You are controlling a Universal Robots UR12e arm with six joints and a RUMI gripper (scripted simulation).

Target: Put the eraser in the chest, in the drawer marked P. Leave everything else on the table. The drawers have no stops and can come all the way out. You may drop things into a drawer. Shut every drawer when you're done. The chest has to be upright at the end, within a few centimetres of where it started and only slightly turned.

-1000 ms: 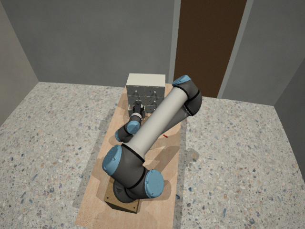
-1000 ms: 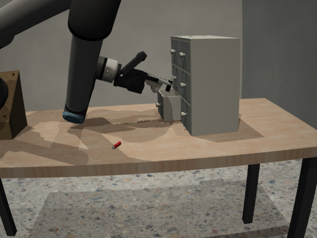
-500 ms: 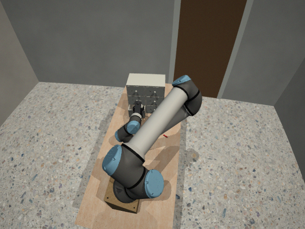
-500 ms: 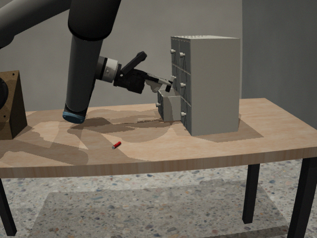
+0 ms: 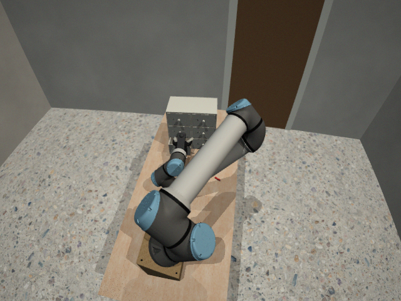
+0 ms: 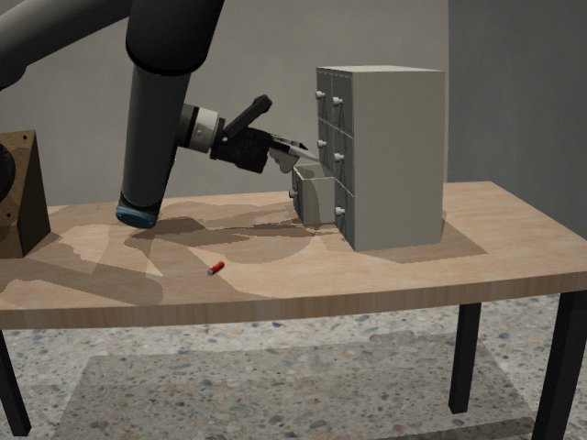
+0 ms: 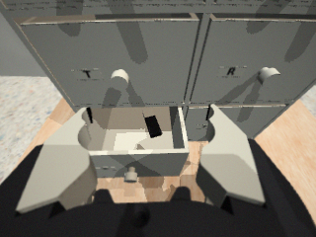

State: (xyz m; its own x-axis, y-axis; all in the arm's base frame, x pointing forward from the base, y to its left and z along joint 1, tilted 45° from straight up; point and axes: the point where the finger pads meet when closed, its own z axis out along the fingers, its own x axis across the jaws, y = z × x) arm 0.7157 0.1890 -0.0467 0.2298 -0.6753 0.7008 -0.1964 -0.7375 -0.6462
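Hovering open, tool [image 7: 148, 163] above pulled-out drawer [image 7: 138, 159]; red cylinder [image 6: 215, 268] lies apart.
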